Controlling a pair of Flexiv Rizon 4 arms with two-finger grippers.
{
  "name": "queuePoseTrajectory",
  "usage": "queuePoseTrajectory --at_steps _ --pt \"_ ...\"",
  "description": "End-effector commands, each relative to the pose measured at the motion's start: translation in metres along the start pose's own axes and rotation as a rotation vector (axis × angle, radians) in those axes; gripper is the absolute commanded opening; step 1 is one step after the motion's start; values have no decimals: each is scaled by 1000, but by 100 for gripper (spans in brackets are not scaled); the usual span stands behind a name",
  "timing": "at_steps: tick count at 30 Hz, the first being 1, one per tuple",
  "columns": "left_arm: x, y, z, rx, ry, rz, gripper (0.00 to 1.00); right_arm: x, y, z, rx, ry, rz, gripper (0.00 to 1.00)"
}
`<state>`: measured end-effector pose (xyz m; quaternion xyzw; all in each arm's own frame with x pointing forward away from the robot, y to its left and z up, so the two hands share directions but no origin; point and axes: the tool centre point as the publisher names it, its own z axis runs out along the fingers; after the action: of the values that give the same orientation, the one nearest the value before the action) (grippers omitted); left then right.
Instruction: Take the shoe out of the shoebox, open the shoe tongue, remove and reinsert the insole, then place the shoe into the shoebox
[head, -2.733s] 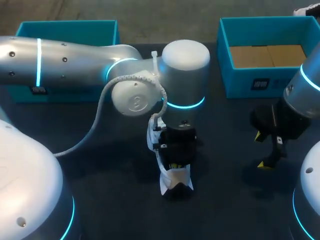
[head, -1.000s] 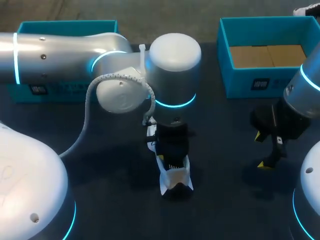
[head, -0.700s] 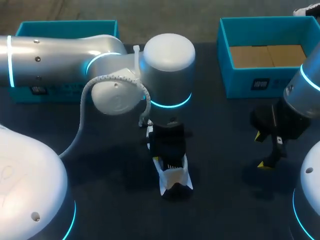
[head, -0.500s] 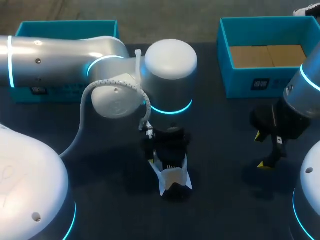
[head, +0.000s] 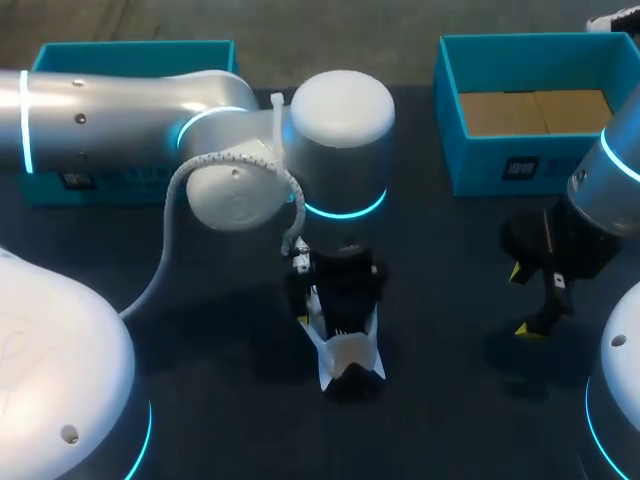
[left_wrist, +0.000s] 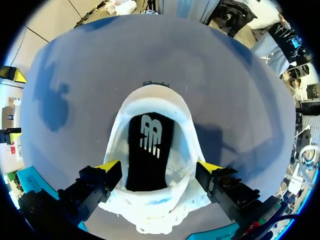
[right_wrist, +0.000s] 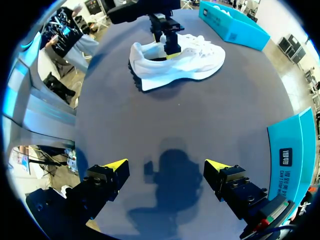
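Left jaws spread astride white shoe (left_wrist: 150, 207), right jaws apart above table (head: 450, 400), well apart from shoebox (head: 500, 165) wall

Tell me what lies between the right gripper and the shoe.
Only dark tabletop lies between the right gripper and the shoe, plainly shown in the right wrist view.

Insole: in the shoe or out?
In. The left wrist view shows the black insole lying inside the white shoe, visible through its opening.
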<state>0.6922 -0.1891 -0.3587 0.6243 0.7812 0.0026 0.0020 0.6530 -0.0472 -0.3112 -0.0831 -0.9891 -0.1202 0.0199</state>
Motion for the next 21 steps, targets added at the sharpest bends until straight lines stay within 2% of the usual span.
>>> queuePoseTrajectory --at_steps 1,8,14,21 --pt "3 9 1 9 -6 1 100 1 -1 0 0 -3 -1 100" --pt "-3 15 -1 7 6 14 100 1 -1 0 0 -3 -1 100" --pt "-5 18 -4 62 -22 22 100 1 -1 0 0 -3 -1 100" --pt "-6 22 -10 48 -17 21 100 1 -1 0 0 -3 -1 100"
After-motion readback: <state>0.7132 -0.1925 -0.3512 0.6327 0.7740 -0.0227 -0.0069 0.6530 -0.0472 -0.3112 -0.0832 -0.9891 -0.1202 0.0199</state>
